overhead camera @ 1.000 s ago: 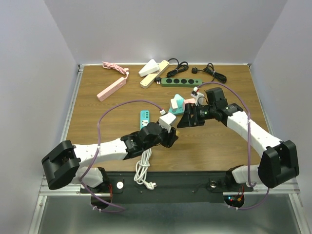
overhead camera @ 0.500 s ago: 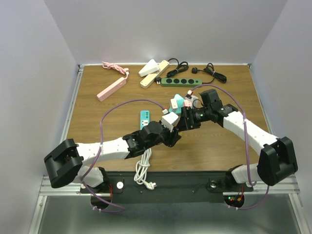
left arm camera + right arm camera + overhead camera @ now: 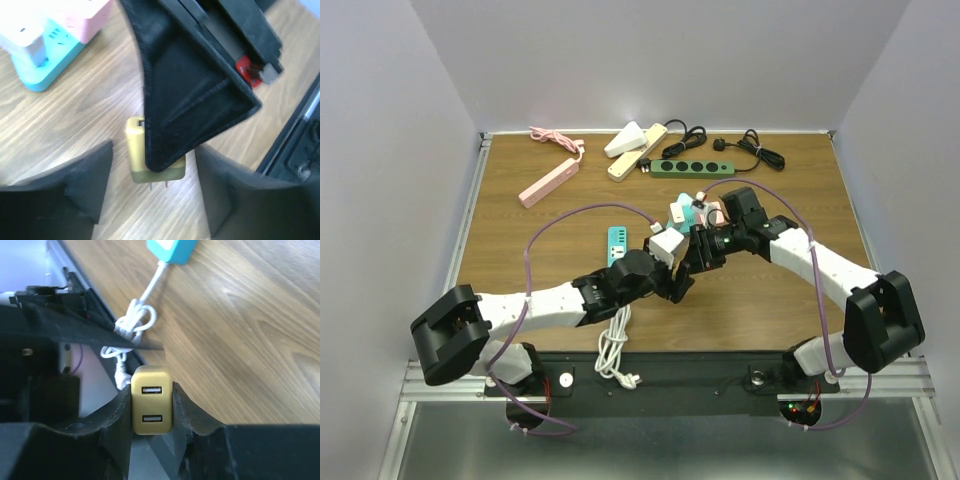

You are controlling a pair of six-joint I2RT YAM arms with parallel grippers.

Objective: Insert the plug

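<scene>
Two claws over mid-counter: right claw [image 3: 152, 406] clamps yellow plug [image 3: 152, 390] (prongs down); left claw [image 3: 155, 187] stands open around it.

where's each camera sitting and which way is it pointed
Top external: fixed above and behind the bases, looking down on the table; both arms show whole, left gripper and right gripper close together mid-table.
Left wrist: on the left wrist, looking down at the wood; its own fingers spread open at the bottom.
Right wrist: on the right wrist, facing the near edge and the white cable; its own fingers clamp the yellow charger.
Shared: both wrist views show the yellow charger.
</scene>
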